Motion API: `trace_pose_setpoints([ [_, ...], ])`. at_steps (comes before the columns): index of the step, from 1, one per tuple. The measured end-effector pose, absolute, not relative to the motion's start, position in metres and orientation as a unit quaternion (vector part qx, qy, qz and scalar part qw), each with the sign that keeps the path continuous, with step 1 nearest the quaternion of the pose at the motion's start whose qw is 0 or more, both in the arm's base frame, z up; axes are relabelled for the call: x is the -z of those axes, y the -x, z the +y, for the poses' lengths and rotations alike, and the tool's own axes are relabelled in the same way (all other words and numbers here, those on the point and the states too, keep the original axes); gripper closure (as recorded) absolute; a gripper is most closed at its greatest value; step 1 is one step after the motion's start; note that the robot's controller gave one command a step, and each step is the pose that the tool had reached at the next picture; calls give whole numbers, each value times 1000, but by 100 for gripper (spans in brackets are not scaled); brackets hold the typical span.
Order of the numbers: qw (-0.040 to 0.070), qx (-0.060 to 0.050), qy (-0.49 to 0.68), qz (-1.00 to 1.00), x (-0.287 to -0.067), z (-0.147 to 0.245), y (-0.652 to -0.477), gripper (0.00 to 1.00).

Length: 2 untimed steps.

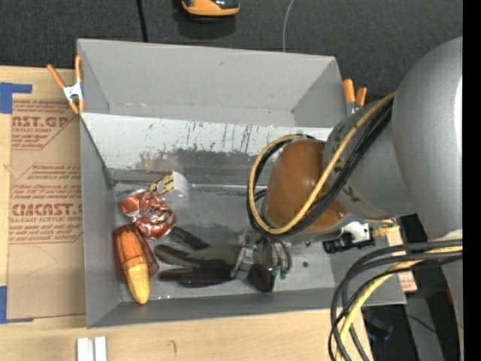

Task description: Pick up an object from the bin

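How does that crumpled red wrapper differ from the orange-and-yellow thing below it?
The red wrapper is crinkled, shiny and shapeless; the orange-and-yellow toy is smooth and elongated. The wrapper is mostly red; the toy is orange with a yellow tip. Both lie at the bin's left side.

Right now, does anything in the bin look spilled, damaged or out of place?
Nothing looks spilled. The red and white wrapper at the left of the bin is crumpled, and the bin's back wall is scuffed. The dark pieces are the hand's own fingers, and the orange and yellow toy lies front left.
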<state>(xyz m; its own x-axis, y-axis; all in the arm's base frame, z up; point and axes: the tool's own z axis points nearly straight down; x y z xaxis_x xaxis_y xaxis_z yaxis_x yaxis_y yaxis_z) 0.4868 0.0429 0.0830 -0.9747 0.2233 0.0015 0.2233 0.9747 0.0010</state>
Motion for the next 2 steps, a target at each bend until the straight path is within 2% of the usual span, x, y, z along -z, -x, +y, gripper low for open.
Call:
trace_pose_setpoints([
  [1,1,1,112,-994,-83,43,-487,100],
  [2,4,0,109,-994,-137,41,-489,100],
])
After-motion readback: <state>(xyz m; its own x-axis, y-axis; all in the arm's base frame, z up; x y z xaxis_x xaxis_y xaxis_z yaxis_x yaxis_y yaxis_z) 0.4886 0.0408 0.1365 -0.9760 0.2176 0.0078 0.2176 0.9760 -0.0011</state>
